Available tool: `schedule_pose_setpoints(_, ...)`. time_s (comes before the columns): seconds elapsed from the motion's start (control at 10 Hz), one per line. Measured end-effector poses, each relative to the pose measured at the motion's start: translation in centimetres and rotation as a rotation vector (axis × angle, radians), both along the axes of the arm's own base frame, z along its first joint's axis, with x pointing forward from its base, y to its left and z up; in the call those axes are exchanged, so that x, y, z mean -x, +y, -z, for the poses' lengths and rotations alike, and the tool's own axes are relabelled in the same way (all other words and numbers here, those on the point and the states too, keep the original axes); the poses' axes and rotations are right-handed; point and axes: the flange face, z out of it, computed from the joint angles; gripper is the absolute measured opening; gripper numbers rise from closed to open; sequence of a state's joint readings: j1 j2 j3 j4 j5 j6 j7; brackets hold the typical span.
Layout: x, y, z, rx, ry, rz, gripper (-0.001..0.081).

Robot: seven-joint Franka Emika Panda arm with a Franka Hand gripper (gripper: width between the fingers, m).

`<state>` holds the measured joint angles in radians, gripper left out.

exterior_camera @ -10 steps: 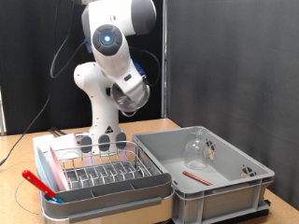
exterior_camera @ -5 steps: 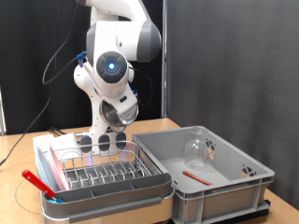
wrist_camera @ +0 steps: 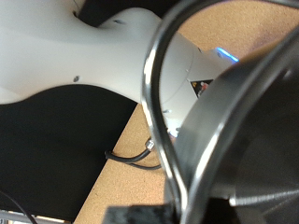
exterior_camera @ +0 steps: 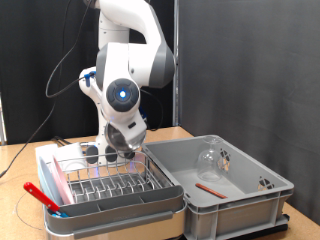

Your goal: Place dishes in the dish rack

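Observation:
My gripper (exterior_camera: 125, 152) hangs low over the back edge of the dish rack (exterior_camera: 110, 185), a silver wire rack in a pale tray. In the wrist view a shiny steel cup (wrist_camera: 164, 131) fills the picture right at the fingers, its rim close to the camera, so the gripper looks shut on it. A pink plate (exterior_camera: 80, 173) stands among the prongs at the rack's left. The clear glass (exterior_camera: 208, 158) and the thin red stick (exterior_camera: 208, 187) lie inside the grey bin (exterior_camera: 235, 205) on the exterior view's right.
A red-and-blue handled item (exterior_camera: 40, 194) lies across the tray's front left corner. The robot's white base (exterior_camera: 110, 125) stands just behind the rack. The wooden table (exterior_camera: 50, 152) shows around the tray. Black curtains close off the back.
The arm has swung down and towards the exterior view's left, bringing the gripper from above the bin's edge to just over the back of the rack.

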<state>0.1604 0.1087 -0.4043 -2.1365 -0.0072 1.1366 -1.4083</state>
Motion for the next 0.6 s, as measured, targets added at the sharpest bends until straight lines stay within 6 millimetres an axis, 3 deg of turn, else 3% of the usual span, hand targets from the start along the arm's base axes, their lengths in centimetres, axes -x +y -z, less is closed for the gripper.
schedule_pose_setpoints(0.4, -0.5, -0.1, 4.0, 0.028, 0.021, -0.006, 0.0032)
schedule_pose_setpoints(0.6, -0.5, -0.1, 5.1, 0.018, 0.019, -0.019, 0.0032)
